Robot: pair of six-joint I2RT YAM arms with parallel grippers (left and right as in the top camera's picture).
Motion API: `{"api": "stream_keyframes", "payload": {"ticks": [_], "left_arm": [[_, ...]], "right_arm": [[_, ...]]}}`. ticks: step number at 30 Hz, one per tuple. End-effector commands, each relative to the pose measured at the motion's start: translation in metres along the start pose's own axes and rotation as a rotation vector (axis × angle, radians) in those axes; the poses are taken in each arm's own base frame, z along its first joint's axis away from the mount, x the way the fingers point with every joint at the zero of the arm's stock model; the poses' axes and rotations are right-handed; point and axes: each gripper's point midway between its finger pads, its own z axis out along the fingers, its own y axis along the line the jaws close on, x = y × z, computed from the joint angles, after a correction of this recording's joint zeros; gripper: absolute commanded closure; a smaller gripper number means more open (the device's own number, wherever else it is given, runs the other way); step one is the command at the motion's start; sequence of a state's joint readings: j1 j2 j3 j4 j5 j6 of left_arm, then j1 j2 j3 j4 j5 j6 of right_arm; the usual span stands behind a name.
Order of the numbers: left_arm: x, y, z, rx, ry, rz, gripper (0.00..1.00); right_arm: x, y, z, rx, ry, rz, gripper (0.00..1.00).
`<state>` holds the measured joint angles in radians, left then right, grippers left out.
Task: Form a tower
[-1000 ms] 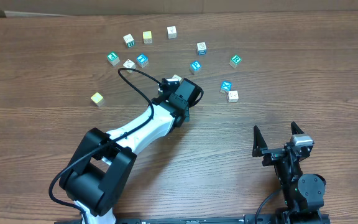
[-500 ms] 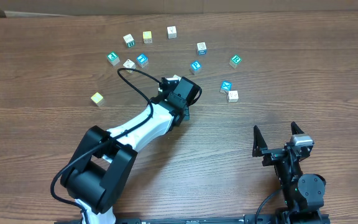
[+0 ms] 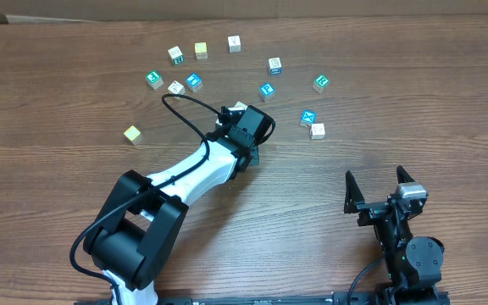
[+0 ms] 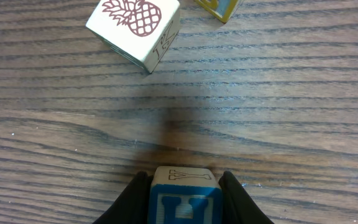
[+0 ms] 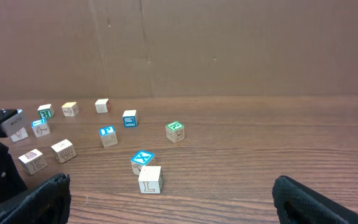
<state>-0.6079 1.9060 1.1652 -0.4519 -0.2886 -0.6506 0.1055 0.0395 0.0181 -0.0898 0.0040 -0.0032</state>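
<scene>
While snug in left hand (image 4: 183, 183), blue-lettered cube (image 4: 184, 204)

The overhead camera looks straight down on the whole counter (image 3: 413, 102). The left wrist camera hangs close above the wood, mid-counter. The right wrist camera looks low from the near edge toward the far edge. All three take in the loose cubes (image 3: 317, 130).

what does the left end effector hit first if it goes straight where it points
Likely the bare table just below, with the pineapple cube off the line; the left end effector and its blue-lettered cube might just slip past.
</scene>
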Motion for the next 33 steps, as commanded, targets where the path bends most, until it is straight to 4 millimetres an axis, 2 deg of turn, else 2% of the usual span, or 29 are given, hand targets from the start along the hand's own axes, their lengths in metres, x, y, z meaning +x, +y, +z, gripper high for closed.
{"api": "stream_keyframes", "payload": {"ticks": [1, 20, 28, 33], "left_arm": [[0.0005, 0.0080, 0.0050, -0.032, -0.003, 0.005, 0.82], [0.0000, 0.0137, 0.0056, -0.051, -0.001, -0.020, 0.82], [0.0003, 0.0138, 0.0056, -0.052, 0.000, -0.020, 0.78], [0.0003, 0.0138, 0.0056, -0.052, 0.000, -0.020, 0.64]], "right_arm": [[0.0041, 0.0008, 0.0008, -0.004, 0.007, 0.003, 0.00], [0.0041, 0.0008, 0.0008, -0.004, 0.007, 0.003, 0.00], [0.0041, 0.0008, 0.0008, -0.004, 0.007, 0.003, 0.00], [0.0041, 0.0008, 0.0008, -0.004, 0.007, 0.003, 0.00]]}}
